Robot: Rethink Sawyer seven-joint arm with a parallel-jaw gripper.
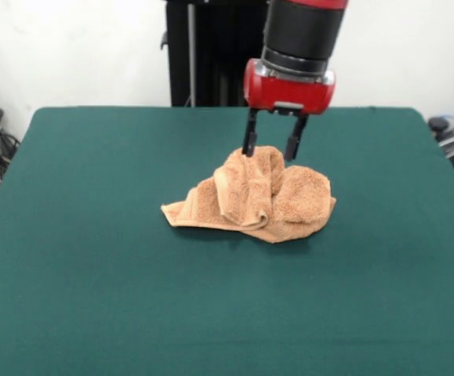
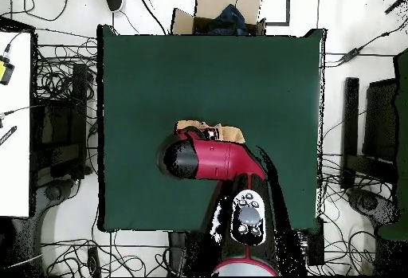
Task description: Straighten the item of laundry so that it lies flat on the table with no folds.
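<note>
The towel (image 1: 254, 196), light orange-tan terry cloth, lies bunched in a heap a little right of the middle of the green table (image 1: 93, 274). Its top is drawn up into a peak, and folds drape down from it. My gripper (image 1: 271, 149) comes down from above. Its two black fingers (image 1: 249, 141) are wide apart above the peak. In the overhead view only a strip of the towel (image 2: 209, 129) shows beyond my red arm (image 2: 219, 162), which hides the gripper.
The table (image 2: 159, 68) is much wider than the towel on every side. A cardboard box (image 2: 215, 12) stands beyond its far edge in the overhead view. Cables and dark stands lie on the floor around it. A white bench (image 2: 14, 123) is at the left.
</note>
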